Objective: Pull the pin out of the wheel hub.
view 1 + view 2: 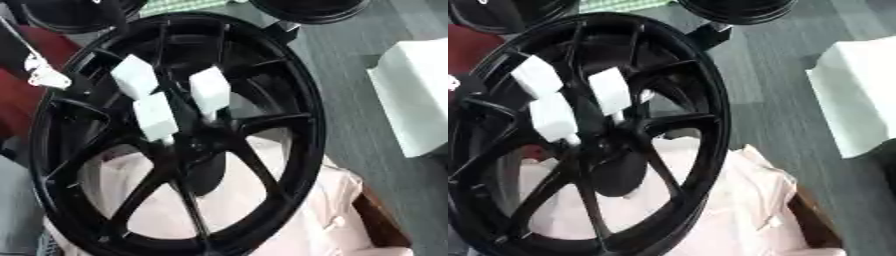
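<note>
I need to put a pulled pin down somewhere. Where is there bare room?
Bare grey floor lies between the black wheel hub and the white block. The pink cloth under the hub is also open. The centre is crowded by three white pin heads.

Black spoked wheel with three white pins at its hub.

The wheel stands tilted and fills most of the view. The white block-shaped pins cluster near its centre, each tapering to a thin stem toward the hub among the spokes.
</note>
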{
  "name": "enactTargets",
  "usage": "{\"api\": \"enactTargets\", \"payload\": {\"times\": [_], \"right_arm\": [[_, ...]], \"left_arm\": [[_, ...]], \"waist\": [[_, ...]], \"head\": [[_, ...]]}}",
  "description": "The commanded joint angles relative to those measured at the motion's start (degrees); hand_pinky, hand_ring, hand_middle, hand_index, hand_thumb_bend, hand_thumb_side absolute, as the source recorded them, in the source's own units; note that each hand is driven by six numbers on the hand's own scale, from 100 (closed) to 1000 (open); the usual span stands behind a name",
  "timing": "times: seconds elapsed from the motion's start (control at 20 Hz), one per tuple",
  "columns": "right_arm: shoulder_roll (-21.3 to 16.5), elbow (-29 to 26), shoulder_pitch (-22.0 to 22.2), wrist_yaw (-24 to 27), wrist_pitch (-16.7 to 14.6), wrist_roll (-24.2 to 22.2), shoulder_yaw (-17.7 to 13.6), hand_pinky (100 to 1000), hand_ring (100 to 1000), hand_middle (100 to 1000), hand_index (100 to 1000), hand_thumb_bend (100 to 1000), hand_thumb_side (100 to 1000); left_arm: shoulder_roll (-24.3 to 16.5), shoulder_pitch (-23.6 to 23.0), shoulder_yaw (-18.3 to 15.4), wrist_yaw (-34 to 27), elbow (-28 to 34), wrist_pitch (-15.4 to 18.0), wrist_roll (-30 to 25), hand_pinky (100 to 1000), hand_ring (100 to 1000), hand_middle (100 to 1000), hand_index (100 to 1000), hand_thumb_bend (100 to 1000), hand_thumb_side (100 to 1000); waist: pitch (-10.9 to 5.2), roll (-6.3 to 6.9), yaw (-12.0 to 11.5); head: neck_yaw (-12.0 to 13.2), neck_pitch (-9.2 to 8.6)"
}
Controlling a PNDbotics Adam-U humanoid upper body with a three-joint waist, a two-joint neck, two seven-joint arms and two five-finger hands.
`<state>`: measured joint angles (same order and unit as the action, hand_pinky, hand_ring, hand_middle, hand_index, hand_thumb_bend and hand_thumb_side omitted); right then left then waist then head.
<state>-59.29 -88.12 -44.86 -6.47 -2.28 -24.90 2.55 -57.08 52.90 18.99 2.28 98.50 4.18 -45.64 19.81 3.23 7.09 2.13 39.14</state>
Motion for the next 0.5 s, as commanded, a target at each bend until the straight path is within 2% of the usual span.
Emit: {"api": "enactTargets", "payload": {"times": [0.05,0.5], "right_arm": [[-1.3,-0.1,-1.1,-0.1,-0.2,0.2,-0.4,836,760,675,728,100,483],[-0.8,0.0,-1.3,0.1,-0.3,0.3,-0.4,836,759,674,727,100,485]], "left_arm": [[-0.1,1.6,0.0,-0.6,-1.2,-0.2,-1.0,826,811,770,838,435,153],[2.2,2.7,1.2,-0.1,-3.6,0.4,-3.1,825,815,793,849,429,155]], "waist": [[-0.88,-0.23,0.3],[-0.33,-0.22,0.7]], "head": [[0.3,-0.59],[0.9,-0.91]]}}
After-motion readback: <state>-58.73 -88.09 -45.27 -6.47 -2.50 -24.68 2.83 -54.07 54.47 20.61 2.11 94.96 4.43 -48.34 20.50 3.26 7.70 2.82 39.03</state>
